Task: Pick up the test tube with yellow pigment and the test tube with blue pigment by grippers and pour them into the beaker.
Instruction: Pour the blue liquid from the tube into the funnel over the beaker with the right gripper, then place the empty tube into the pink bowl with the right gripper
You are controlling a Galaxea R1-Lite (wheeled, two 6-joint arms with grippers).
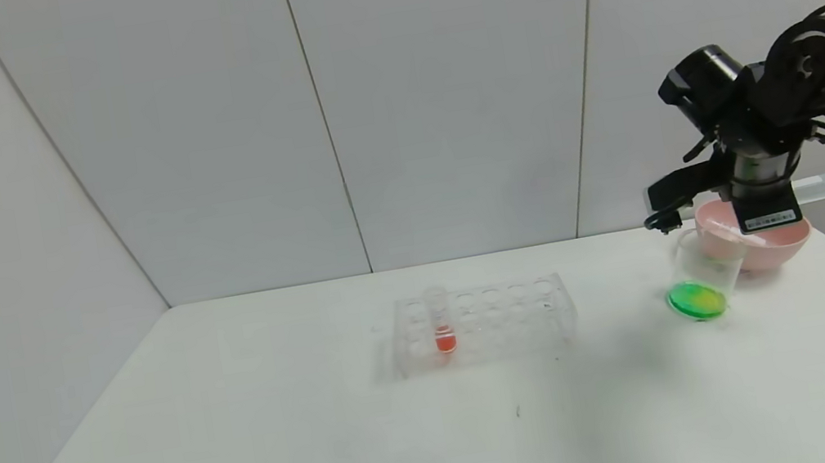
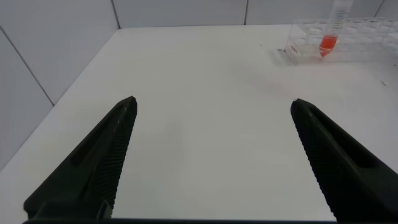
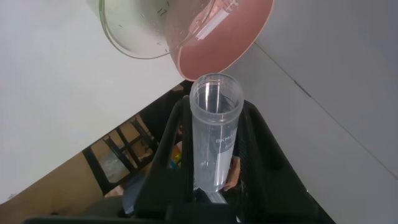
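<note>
My right gripper (image 1: 769, 206) is shut on an empty clear tube (image 1: 823, 186), held level above the pink bowl (image 1: 787, 242). In the right wrist view the tube (image 3: 214, 143) sits between the black fingers (image 3: 174, 143), its open mouth towards the bowl (image 3: 236, 37). No yellow or blue liquid shows in any tube. The beaker (image 1: 705, 272) stands just left of the bowl with green liquid in its bottom; it also shows in the right wrist view (image 3: 134, 28). My left gripper (image 2: 213, 102) is open and empty over bare table, out of the head view.
A clear many-holed rack (image 1: 481, 324) stands mid-table with one tube of orange-red liquid (image 1: 442, 330); both show in the left wrist view (image 2: 328, 38). The table's right edge runs close behind the bowl. A clear tube-like thing seems to lie in the bowl (image 3: 211, 22).
</note>
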